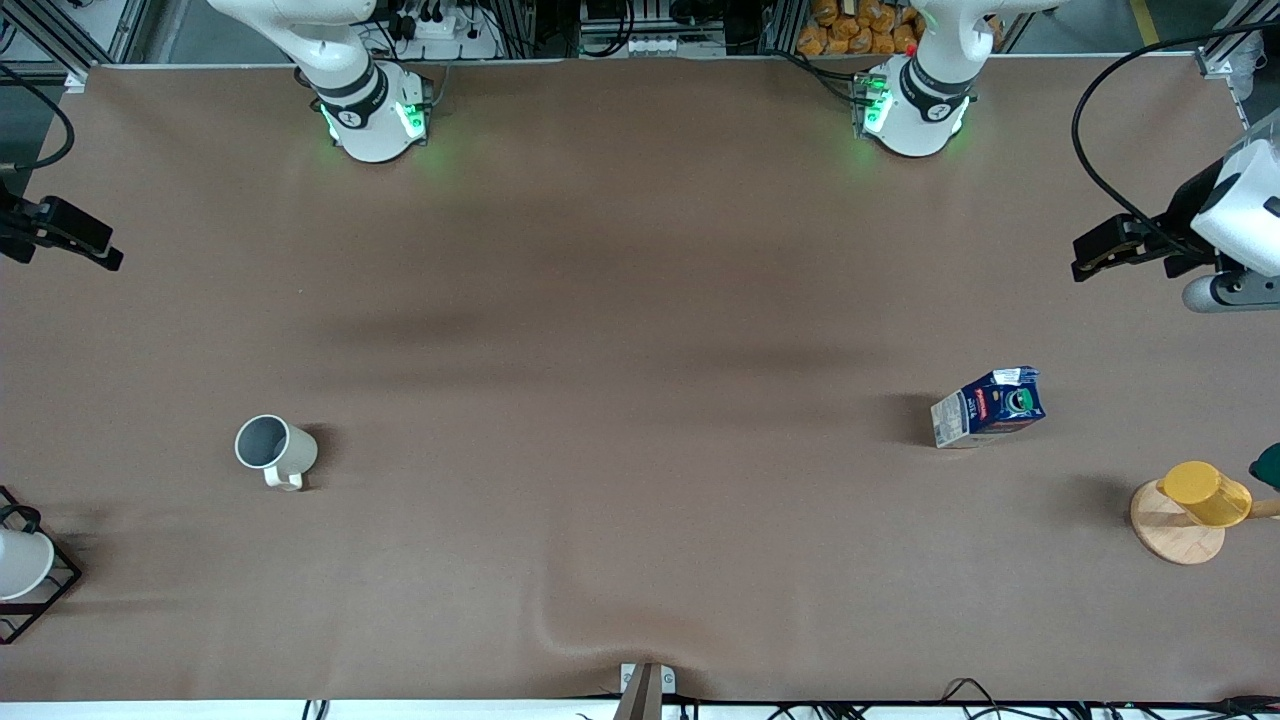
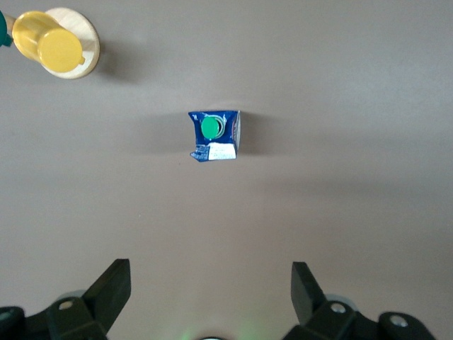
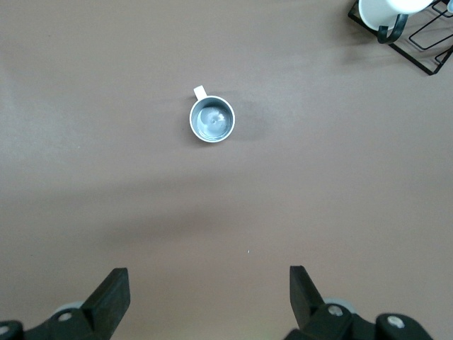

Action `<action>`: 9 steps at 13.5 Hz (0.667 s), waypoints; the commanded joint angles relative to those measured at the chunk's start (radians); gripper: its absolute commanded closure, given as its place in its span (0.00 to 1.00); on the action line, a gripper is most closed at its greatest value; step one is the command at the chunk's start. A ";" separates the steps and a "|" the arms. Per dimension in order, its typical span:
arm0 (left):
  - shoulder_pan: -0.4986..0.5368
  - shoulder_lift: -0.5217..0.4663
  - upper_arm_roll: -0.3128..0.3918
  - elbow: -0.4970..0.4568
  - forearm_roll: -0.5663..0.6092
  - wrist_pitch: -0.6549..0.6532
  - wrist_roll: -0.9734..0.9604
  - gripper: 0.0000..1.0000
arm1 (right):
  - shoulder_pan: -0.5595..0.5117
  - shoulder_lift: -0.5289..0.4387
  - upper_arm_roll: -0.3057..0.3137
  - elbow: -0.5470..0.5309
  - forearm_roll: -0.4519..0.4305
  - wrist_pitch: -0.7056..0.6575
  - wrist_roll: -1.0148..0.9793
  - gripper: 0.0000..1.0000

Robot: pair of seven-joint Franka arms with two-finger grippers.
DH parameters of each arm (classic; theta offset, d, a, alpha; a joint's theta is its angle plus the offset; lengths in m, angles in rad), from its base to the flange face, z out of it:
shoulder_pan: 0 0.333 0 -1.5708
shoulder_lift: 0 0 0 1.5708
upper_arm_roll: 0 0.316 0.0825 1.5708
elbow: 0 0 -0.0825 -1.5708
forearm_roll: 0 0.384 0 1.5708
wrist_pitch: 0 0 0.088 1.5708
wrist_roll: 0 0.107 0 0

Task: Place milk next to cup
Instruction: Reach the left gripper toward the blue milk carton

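Milk (image 1: 988, 406) stands upright, a dark-blue gable-top carton with green cap, toward the left arm's end of the brown table (image 1: 640, 300); the cream mug (image 1: 275, 450) sits well apart toward the right arm's end. Left gripper (image 2: 211, 283) hangs spread and empty above the carton; right gripper (image 3: 209, 287), likewise spread and empty, above the mug.

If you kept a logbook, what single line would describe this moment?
milk: untouched, left arm's end | cup: right arm's end | left claw: open, empty | right claw: open, empty
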State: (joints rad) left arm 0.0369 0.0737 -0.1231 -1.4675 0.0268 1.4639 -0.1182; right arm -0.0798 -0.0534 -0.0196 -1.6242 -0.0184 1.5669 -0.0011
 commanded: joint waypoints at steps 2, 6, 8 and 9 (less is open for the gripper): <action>-0.002 -0.008 0.014 0.006 -0.019 -0.028 0.012 0.00 | 0.002 0.006 0.001 0.020 -0.003 -0.015 0.000 0.00; 0.012 0.057 0.022 0.042 -0.019 -0.002 0.006 0.00 | 0.000 0.006 0.001 0.018 -0.005 -0.015 -0.002 0.00; 0.014 0.092 0.022 0.033 -0.018 0.062 0.005 0.00 | 0.002 0.007 0.001 0.018 -0.005 -0.030 -0.002 0.00; 0.014 0.124 0.022 0.026 -0.016 0.082 0.005 0.00 | -0.006 0.012 0.000 0.017 -0.005 -0.030 -0.002 0.00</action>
State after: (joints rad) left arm 0.0472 0.1349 -0.1024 -1.4638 0.0268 1.5147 -0.1182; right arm -0.0799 -0.0531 -0.0200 -1.6238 -0.0184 1.5535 -0.0011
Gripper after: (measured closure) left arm 0.000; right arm 0.000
